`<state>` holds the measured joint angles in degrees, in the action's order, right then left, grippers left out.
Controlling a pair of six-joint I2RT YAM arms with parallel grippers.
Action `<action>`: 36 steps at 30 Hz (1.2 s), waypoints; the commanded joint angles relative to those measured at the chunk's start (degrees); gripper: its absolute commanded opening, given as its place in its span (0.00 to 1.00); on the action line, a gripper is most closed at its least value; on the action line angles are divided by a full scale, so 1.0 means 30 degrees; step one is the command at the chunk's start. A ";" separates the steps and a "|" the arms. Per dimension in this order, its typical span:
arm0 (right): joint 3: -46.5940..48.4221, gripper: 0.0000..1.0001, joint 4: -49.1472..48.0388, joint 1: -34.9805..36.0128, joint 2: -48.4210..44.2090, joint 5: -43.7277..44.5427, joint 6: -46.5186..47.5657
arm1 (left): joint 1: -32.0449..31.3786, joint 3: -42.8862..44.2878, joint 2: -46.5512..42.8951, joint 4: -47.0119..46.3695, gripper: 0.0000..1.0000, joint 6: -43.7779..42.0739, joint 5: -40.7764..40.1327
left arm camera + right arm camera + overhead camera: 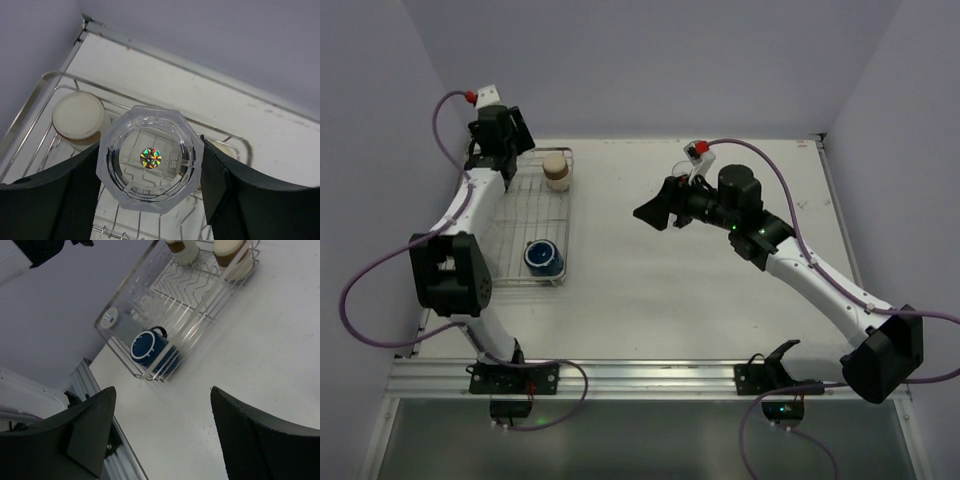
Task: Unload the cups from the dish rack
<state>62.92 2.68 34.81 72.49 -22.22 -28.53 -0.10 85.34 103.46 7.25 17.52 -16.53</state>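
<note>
The silver wire dish rack (515,215) lies at the table's left. In it, an upturned tan cup (557,170) stands at the far end and a navy mug (543,257) at the near end. My left gripper (502,138) is over the rack's far end, shut on a clear ridged tumbler (125,137) whose base faces the wrist camera. Below it sit a cream-based cup (78,117) and the rack's rim (30,105). My right gripper (660,210) is open and empty above mid-table. Its wrist view shows the rack (200,315), the navy mug (150,347) and a pale blue cup (120,326).
Two tan cups (232,252) stand at the rack's far end in the right wrist view. A small clear object (682,166) sits by the right arm's wrist. Walls close the table's back and both sides. A metal rail (650,375) runs along the near edge.
</note>
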 commanded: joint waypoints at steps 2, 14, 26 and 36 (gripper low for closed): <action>0.0533 0.80 -0.2824 0.0087 -0.0022 -0.1294 -0.2087 | 0.0033 -0.1281 -0.4944 -0.1477 0.25 0.2328 0.1172; -0.1224 0.86 -0.9532 0.0555 0.0768 -0.3639 -0.6630 | -0.0084 -1.1859 -1.4322 -0.8179 0.22 1.0874 1.2856; -0.1548 0.80 -1.2845 0.0936 0.2350 -0.3404 -0.8476 | -0.3098 -1.5820 -1.7054 -1.5598 0.20 1.6602 1.6234; -0.0202 0.66 -1.2787 0.1259 0.2789 -0.4927 -0.7774 | -0.4449 -1.6142 -1.6762 -1.6097 0.21 1.6602 1.6088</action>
<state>58.83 -32.05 38.22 80.31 -34.76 -52.90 -12.25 37.36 53.12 -36.36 65.60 30.83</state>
